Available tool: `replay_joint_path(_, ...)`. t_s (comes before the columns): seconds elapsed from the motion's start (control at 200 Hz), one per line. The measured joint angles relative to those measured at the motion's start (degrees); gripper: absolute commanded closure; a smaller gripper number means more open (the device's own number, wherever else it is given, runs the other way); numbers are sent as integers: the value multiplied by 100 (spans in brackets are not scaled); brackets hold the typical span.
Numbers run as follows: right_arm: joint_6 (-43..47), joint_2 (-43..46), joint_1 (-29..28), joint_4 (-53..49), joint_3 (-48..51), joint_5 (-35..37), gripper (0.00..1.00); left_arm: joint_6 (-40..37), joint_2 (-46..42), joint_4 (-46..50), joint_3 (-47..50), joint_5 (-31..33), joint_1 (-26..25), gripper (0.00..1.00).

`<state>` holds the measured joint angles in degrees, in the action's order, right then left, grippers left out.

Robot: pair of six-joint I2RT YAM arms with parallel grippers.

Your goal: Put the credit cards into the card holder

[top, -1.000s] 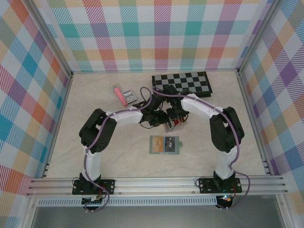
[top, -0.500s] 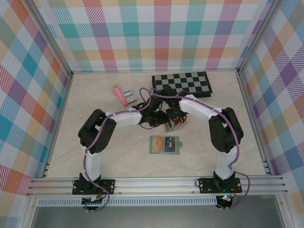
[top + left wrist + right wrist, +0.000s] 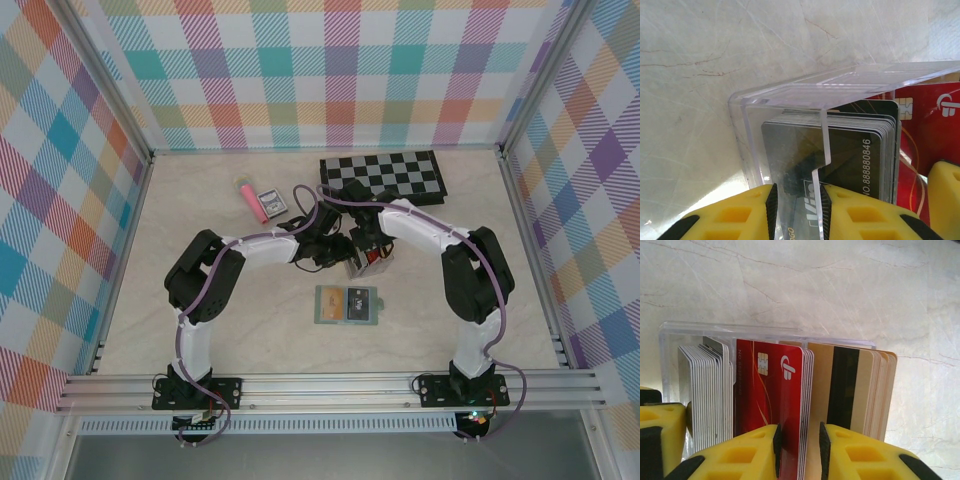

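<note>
Both grippers meet at the clear card rack (image 3: 790, 95).
The right gripper (image 3: 800, 440) is part open near a red credit card (image 3: 767, 390) standing upright just ahead of its fingers. The left gripper (image 3: 799, 197) clamps the rack's clear wall. The sage-green card holder (image 3: 347, 305) lies flat, apart from both, toward the arm bases.

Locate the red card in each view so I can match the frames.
Top external: red card is a small red patch at table centre where the arms meet, above the card holder.
Left wrist: red card is at the right edge, chip near its top.
Right wrist: red card stands upright at centre, chip facing the camera.
Shared landmark: the clear rack holding the cards.
</note>
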<state>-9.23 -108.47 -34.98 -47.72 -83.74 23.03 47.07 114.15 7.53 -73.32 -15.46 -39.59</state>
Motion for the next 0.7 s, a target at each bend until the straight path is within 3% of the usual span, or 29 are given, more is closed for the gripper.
replay_joint_path(0.27,-61,20,-7,9,0,-57,83,2,-2,-2,0,-7,0,70)
replay_joint_path(0.7,-129,332,0,-90,-7,-157,91,2,0,-17,11,-9,0,71)
